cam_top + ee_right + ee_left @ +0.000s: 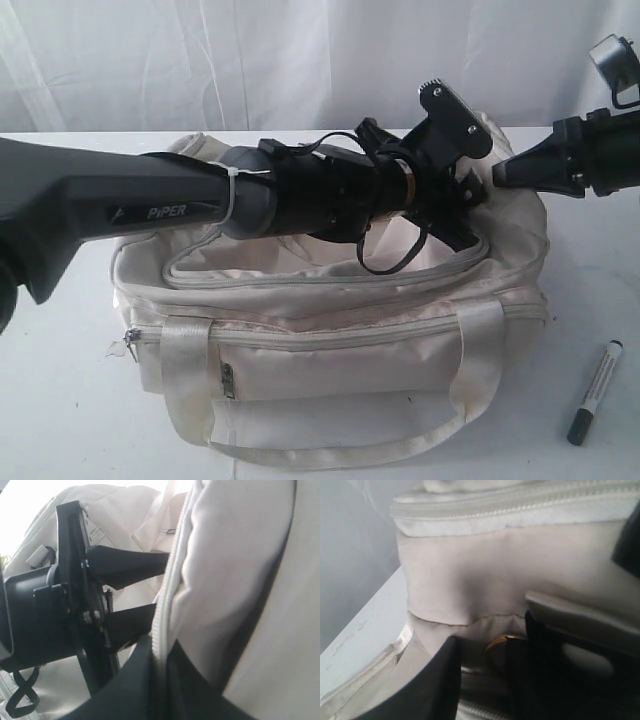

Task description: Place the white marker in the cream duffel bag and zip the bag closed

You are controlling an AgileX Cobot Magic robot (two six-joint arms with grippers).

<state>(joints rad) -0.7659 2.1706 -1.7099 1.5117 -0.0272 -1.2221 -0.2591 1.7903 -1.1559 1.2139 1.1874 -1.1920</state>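
- 1 white marker (596, 392): nearest to me, lying flat on the white table (60, 400) at the right. It is just off the bag's front right corner and not touching it. It lies slanted, with the larger dark end towards me. It is outside the bag and well apart from both grippers.
- 1 cream duffel bag (330, 340): in the middle of the table, with its long side facing me. 1 webbing handle (185, 380) droops over the front pocket (320, 400). A grey zip pull (130, 345) hangs at the left end, and a curved zip line crosses the top.
- 1 left arm (150, 200): dark and lettered PiPER. It comes in from the left and lies low over the bag's top. A white cable tie (229, 200) is cinched round it, and a black cable (393, 266) loops below the wrist.
- 1 left gripper (161, 586): over the bag's right end. Its 2 black fingers stand apart with cream fabric showing in the gap, so the jaws are open. The tips are up against the zip edge; I cannot tell whether they touch it.
- 1 right gripper (159, 652): reaches in from the right and tapers to the bag's right end. The jaws are closed, pinching the zip-edged fabric of the bag that runs between its 2 dark fingers.
- 1 white curtain (300, 50): farthest from me, a backdrop behind the table.
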